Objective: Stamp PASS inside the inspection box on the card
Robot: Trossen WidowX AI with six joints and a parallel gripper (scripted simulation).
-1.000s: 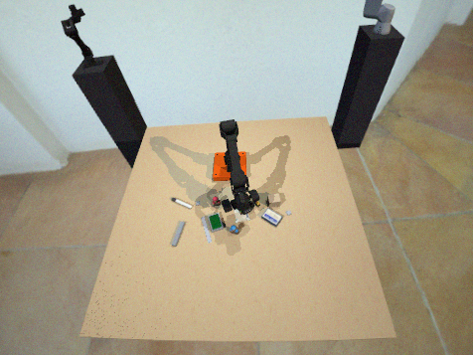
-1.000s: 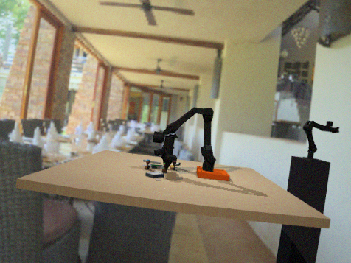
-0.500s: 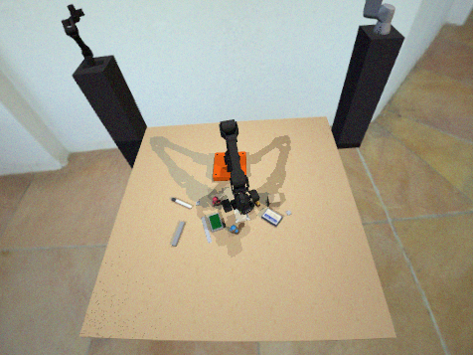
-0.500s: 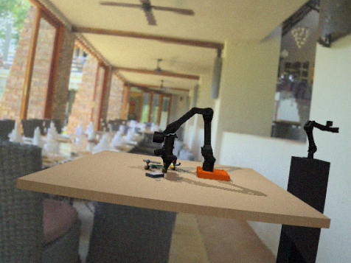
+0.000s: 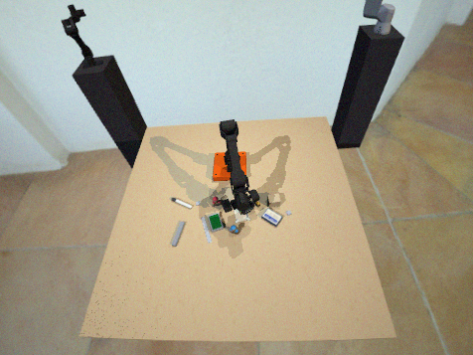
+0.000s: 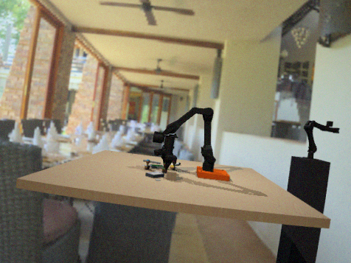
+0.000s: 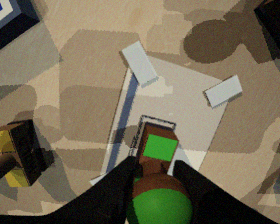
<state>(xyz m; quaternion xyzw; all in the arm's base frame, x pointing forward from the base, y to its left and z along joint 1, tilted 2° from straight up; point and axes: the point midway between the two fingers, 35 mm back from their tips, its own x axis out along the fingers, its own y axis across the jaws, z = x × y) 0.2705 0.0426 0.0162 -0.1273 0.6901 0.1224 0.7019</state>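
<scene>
Wooden bench [image 5: 209,288] [image 6: 110,188] [image 7: 75,17] below, the gripper [image 5: 243,205] [image 6: 166,169] [image 7: 154,165] grips the green-knobbed stamp [image 7: 160,206] over the card [image 7: 195,95], box outline [image 7: 159,120] showing toward twelve o'clock in the wrist view. Printing seems underway; press squarely, lift straight.

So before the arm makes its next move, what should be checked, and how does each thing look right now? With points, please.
1. Stamp held by the gripper [image 7: 156,167]: ok, the green-topped stamp [image 7: 159,206] is between its fingers.
2. Stamp over the inspection box [image 7: 159,119]: ok, the outline shows around the stamp's far end.
3. Card [image 7: 195,95] weighted down: ok, pale blocks [image 7: 140,64] [image 7: 224,91] sit on two corners.
4. Stamp face inked: cannot tell, it points away from view.
5. Clean print in the box: cannot tell, the stamp covers most of it.
</scene>
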